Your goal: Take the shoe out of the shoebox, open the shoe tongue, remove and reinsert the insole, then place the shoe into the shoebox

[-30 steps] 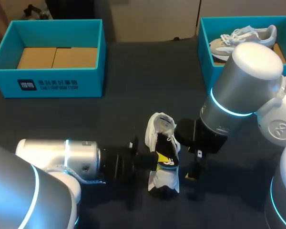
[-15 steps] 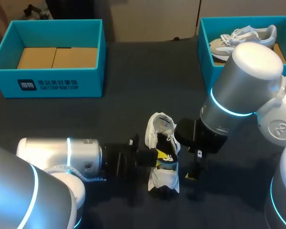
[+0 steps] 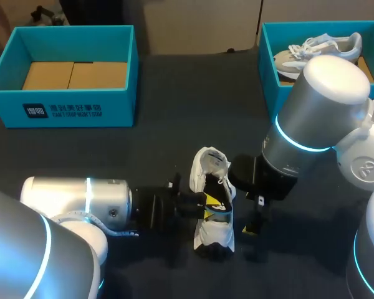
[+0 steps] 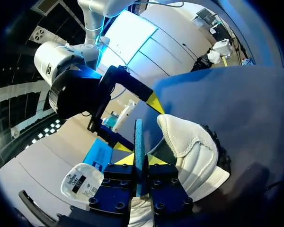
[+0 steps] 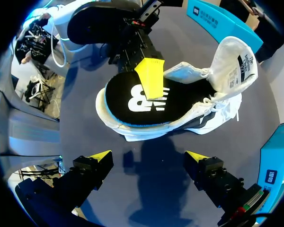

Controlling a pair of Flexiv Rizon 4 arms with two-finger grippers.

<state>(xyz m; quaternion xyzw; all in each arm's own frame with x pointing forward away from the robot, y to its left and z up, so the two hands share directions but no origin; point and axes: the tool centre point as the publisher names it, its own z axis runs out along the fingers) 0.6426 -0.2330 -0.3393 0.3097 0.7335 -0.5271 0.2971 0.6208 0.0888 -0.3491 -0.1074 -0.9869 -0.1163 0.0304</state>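
Note:
A white shoe (image 3: pixel 213 208) lies mid-table with its tongue (image 3: pixel 210 159) pulled up. Its black insole (image 5: pixel 137 101), with a white logo and a blue edge, rests in the shoe's opening. My left gripper (image 3: pixel 206 202) comes in from the left and is shut on the insole. In the left wrist view the insole's thin blue edge (image 4: pixel 138 146) stands between the yellow-tipped fingers (image 4: pixel 154 159), with the shoe's heel (image 4: pixel 194 151) beside them. My right gripper (image 5: pixel 146 158) stands wide open just to the right of the shoe (image 5: pixel 180 118), holding nothing.
A teal shoebox (image 3: pixel 62 112) with cardboard inserts (image 3: pixel 75 75) stands at the back left. At the back right, another teal box (image 3: pixel 268 62) holds a second pale shoe (image 3: pixel 318 50), partly behind my right arm (image 3: pixel 318 106).
My left arm edged towards the shoe and then drew back slightly, with the insole still between its fingers. The right arm and the shoe have stayed put.

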